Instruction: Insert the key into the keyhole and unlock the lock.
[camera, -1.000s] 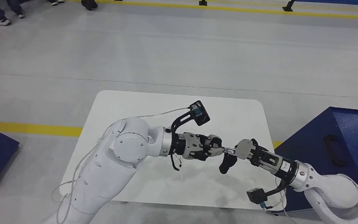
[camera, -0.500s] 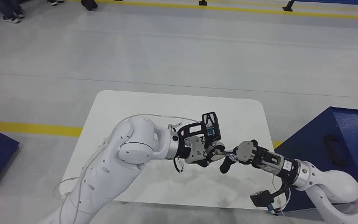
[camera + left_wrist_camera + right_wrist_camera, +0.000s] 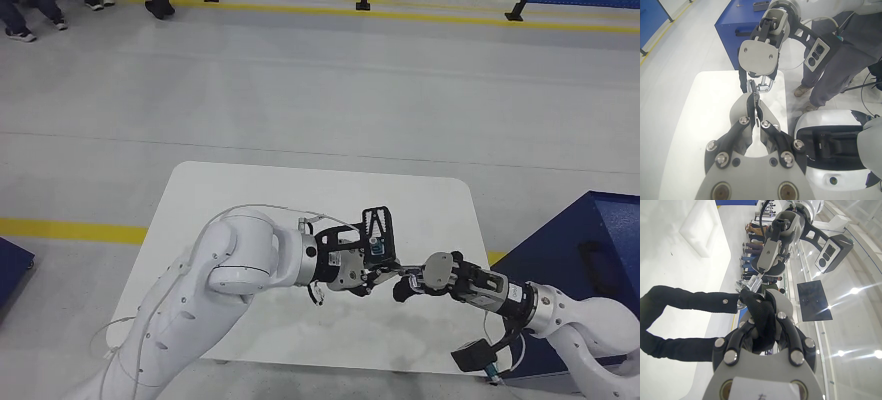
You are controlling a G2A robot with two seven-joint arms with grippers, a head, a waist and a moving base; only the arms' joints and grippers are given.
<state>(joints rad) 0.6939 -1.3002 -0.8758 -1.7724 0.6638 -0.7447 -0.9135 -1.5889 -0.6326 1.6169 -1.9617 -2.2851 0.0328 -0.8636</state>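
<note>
Above the white table (image 3: 250, 200) the two grippers meet tip to tip. My left gripper (image 3: 754, 100) is shut on the flat metal key (image 3: 755, 113), whose blade points at the lock's silver end (image 3: 752, 86). The key's tip touches that end; how deep it sits is hidden. My right gripper (image 3: 761, 298) is shut on the lock's black cloth-covered body (image 3: 762, 313), with its black loop (image 3: 668, 323) hanging to one side. In the top view the left gripper (image 3: 385, 272) holds the key and the right gripper (image 3: 430, 275) holds the lock (image 3: 407, 287).
A blue cabinet (image 3: 590, 240) stands just beside the table on the right arm's side, with a black handle part on it. The left wrist camera bracket (image 3: 375, 235) sticks up over the grippers. Bare tabletop lies under and behind both arms.
The left wrist has rolled, swinging its camera bracket toward the grippers, and the key has closed in on the lock. The lock's black loop now hangs less far below the right gripper.
</note>
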